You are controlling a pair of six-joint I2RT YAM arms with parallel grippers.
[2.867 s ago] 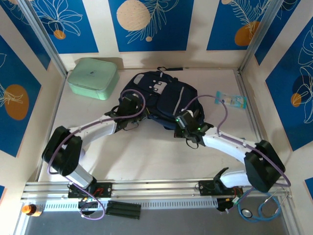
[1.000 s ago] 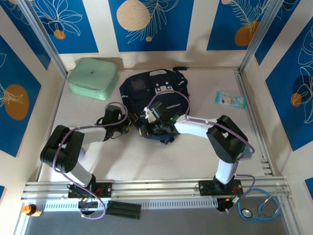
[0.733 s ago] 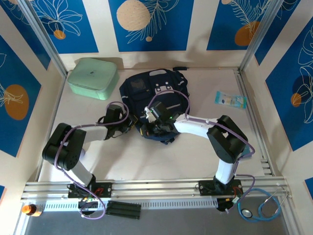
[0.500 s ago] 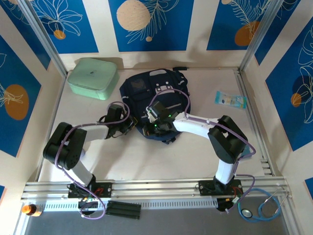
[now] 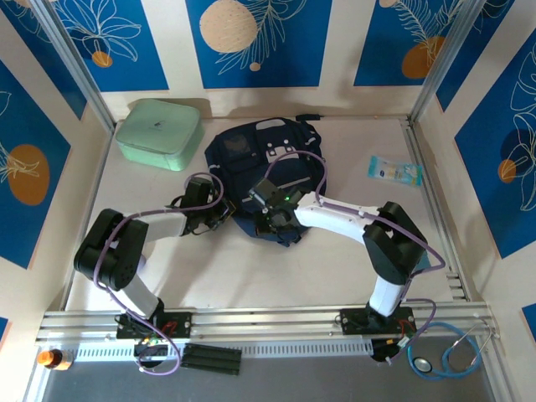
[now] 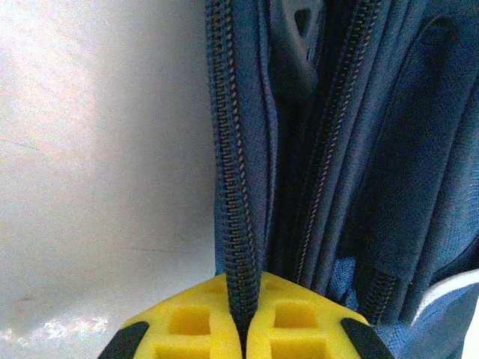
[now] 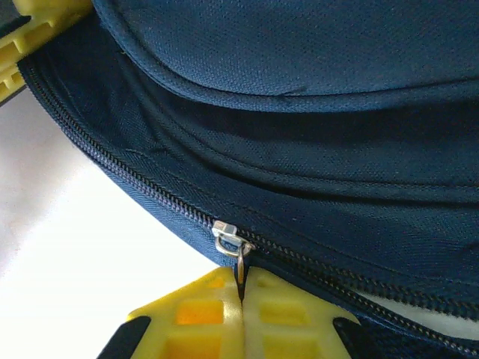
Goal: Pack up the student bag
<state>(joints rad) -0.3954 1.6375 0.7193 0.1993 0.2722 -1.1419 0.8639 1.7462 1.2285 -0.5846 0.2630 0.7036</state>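
Observation:
The student bag (image 5: pixel 266 159), a navy backpack, lies in the middle of the table. My left gripper (image 5: pixel 223 214) is at its near-left edge. In the left wrist view its yellow pads (image 6: pixel 187 325) are shut on a zipper band (image 6: pixel 236 224) of the bag (image 6: pixel 389 164), which runs up between them. My right gripper (image 5: pixel 272 221) is at the bag's near edge. In the right wrist view its pads (image 7: pixel 299 307) are shut on the metal zipper pull (image 7: pixel 240 263) below the silver slider (image 7: pixel 227 235). The left gripper's fingers (image 7: pixel 34 22) show at that view's top left.
A mint-green case (image 5: pixel 159 132) sits at the back left near the wall. A clear packet (image 5: pixel 394 170) lies to the right of the bag. A stethoscope (image 5: pixel 448 355) and a small orange bottle (image 5: pixel 52 358) lie below the front rail. Frame posts stand at both sides.
My left gripper has shut on the bag's zipper band. The right gripper stayed shut on the zipper pull and moved left. Earlier, the bag was turned and shifted left.

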